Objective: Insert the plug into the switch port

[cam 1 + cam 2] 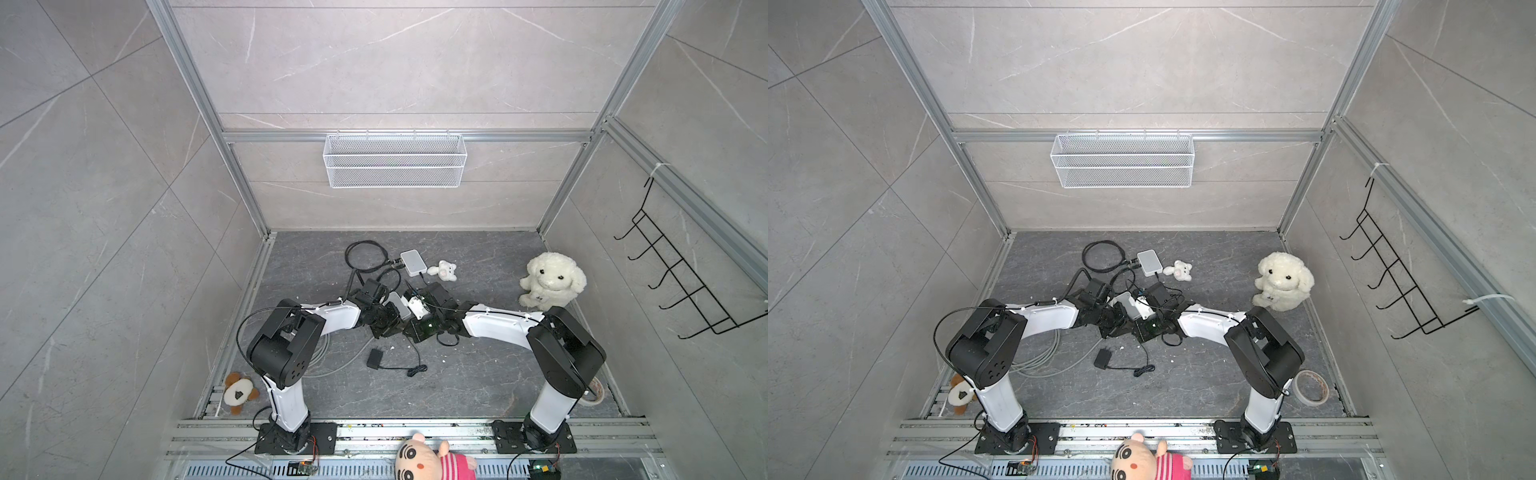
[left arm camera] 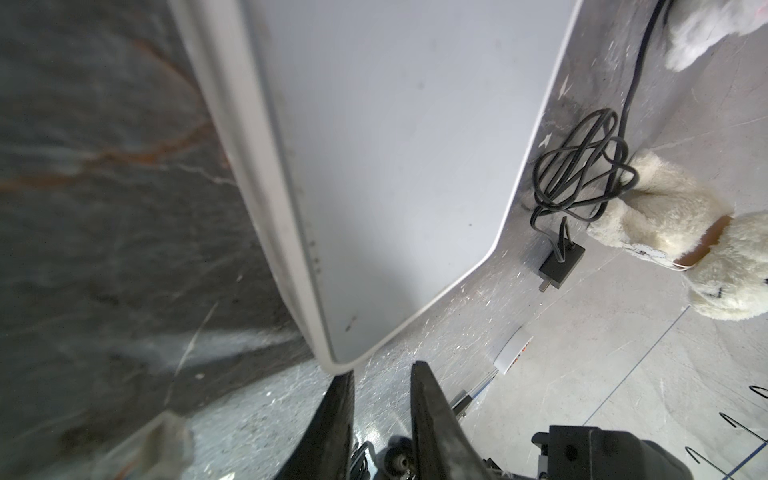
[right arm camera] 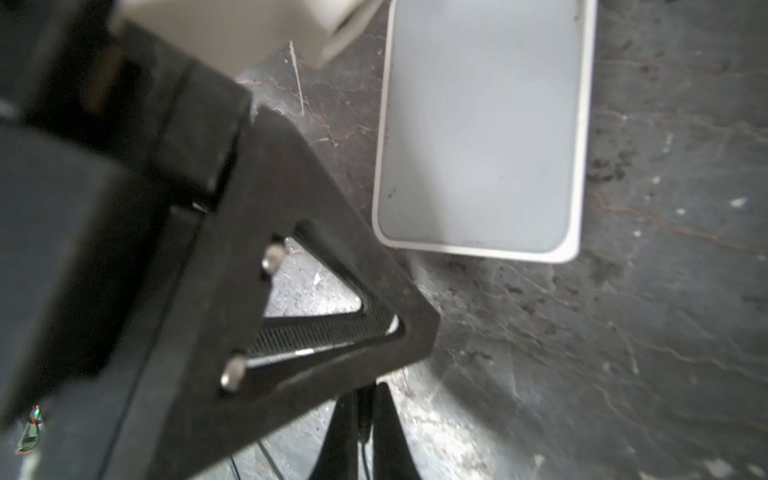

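Observation:
A flat white switch (image 2: pixel 395 166) with rounded corners lies on the dark floor between my two arms, and it shows in both top views (image 1: pixel 398 305). Its ports are hidden. My left gripper (image 2: pixel 382 370) stands narrowly open; only floor shows in the gap, and one fingertip (image 2: pixel 345 376) sits right at the switch's near corner. My right gripper (image 3: pixel 368 390) is shut on a small dark plug (image 3: pixel 365 411) with a thin black cable trailing from it. The switch (image 3: pixel 482 124) lies a little ahead of that gripper, and the left gripper's black body crosses the view beside it.
A second white box (image 1: pixel 413 262) with black cables plugged in lies further back, beside a small plush (image 1: pixel 444 270). A black adapter (image 1: pixel 375 358) with coiled cord lies in front of the arms. A large white plush dog (image 1: pixel 552 282) sits at the right. Grey cables (image 1: pixel 1038 361) lie at the left.

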Available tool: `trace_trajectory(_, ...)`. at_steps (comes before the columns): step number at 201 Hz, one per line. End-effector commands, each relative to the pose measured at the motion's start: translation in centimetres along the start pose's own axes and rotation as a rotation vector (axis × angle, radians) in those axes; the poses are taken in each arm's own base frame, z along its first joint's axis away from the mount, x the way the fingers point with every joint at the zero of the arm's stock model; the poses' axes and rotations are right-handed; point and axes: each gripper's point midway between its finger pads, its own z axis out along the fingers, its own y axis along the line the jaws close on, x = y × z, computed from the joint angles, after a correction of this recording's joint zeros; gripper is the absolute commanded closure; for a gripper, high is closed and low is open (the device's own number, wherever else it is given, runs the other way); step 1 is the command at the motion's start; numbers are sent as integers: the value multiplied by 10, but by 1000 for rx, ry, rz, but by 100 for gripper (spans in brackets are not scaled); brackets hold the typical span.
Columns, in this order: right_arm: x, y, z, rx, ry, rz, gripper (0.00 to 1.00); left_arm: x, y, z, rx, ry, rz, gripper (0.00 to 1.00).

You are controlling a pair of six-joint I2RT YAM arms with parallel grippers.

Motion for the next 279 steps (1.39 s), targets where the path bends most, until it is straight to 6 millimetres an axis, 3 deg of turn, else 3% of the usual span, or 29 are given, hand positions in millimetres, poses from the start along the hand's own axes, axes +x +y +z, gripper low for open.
trace_trajectory(1,-8,6,4,-37,-3,11,98,2,-14,-6,38,6,32,72)
trace_trajectory(76,-13,-6,11,-38,4,105,99,3,-11,-8,33,0,34,84)
trace_trajectory(186,-19,-4,12,-140,-31,215,96,1,-11,-8,24,-17,35,97)
trace_trajectory(219,-13,-5,5,-144,-41,213,88,0,-13,-8,23,-19,36,100)
trace_trajectory(255,-4,-9,-21,-105,-107,155,72,-1,-16,-9,19,-17,37,100)
trace_trajectory(279,3,-14,-24,-92,-154,141,65,-1,-18,-10,19,-12,36,100)
